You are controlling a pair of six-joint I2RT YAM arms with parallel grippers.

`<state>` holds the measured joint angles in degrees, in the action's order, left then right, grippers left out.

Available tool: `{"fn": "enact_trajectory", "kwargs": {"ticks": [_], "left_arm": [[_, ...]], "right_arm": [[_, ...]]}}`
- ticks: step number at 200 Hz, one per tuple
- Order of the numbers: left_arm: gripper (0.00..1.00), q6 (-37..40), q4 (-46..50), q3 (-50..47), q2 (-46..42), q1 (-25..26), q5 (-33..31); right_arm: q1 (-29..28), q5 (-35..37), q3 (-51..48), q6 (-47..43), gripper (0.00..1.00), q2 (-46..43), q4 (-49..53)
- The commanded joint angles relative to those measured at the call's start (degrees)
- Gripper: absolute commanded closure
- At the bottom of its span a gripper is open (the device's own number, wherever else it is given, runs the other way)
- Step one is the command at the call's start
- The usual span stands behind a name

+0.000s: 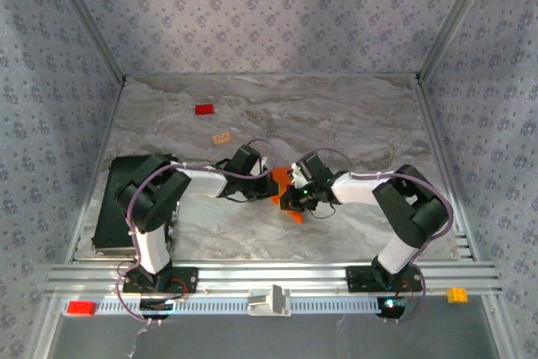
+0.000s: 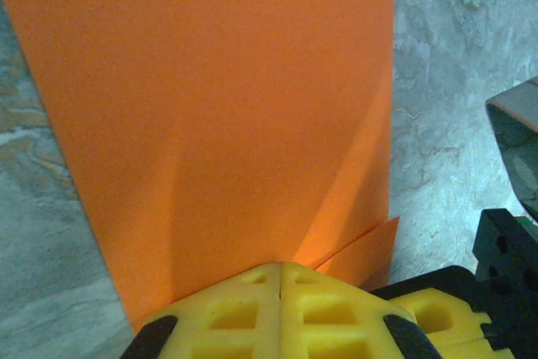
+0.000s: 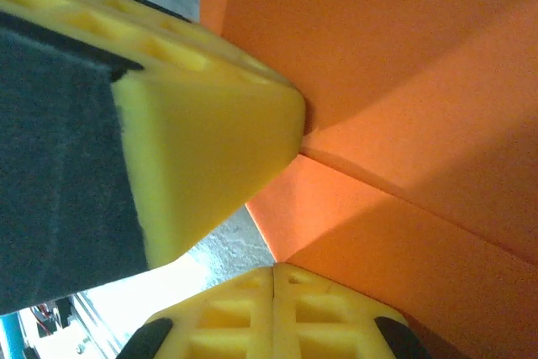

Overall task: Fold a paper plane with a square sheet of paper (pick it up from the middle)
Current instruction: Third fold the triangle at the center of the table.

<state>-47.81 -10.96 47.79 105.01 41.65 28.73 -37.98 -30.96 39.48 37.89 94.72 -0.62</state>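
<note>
The square sheet of paper (image 1: pixel 280 176) sat mid-table between the two arms. It was creased into overlapping layers, but by my reckoning nowhere near a dart yet. The left gripper (image 2: pixel 280 279) and right gripper (image 3: pixel 275 279) each looked pinched shut on it. A red block (image 1: pixel 203 109) and a tan block (image 1: pixel 222 137) lay well behind, blocking nothing.

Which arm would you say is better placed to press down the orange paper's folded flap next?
Probably right: the right gripper, shut, sits beside the folded flap of the square sheet of paper; the left gripper, also shut, sits at the flap too, and could do the steadying.
</note>
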Motion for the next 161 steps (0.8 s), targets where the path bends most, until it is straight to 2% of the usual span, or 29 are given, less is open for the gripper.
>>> {"fn": "enact_trajectory", "kwargs": {"ticks": [1, 102, 130, 161], "left_arm": [[0.97, 0.9, 2.88, -1.47, 2.3, 0.09, -2.63], [0.97, 0.72, 2.61, -2.0, 2.62, -0.32, -2.47], [0.97, 0.78, 2.7, -2.08, 2.14, -0.27, -2.45], [0.98, 0.88, 2.88, -1.75, 1.95, -0.33, -2.47]], "right_arm": [[-0.57, 1.14, -2.28, -1.41, 0.97, -0.44, 2.28], [2.5, 0.6, -16.84, 1.34, 0.94, -15.03, 1.03], [2.65, -1.72, -14.36, 1.07, 0.94, -18.61, 1.68], [2.43, -2.77, -8.76, 0.17, 0.94, -15.84, 1.04]]}}
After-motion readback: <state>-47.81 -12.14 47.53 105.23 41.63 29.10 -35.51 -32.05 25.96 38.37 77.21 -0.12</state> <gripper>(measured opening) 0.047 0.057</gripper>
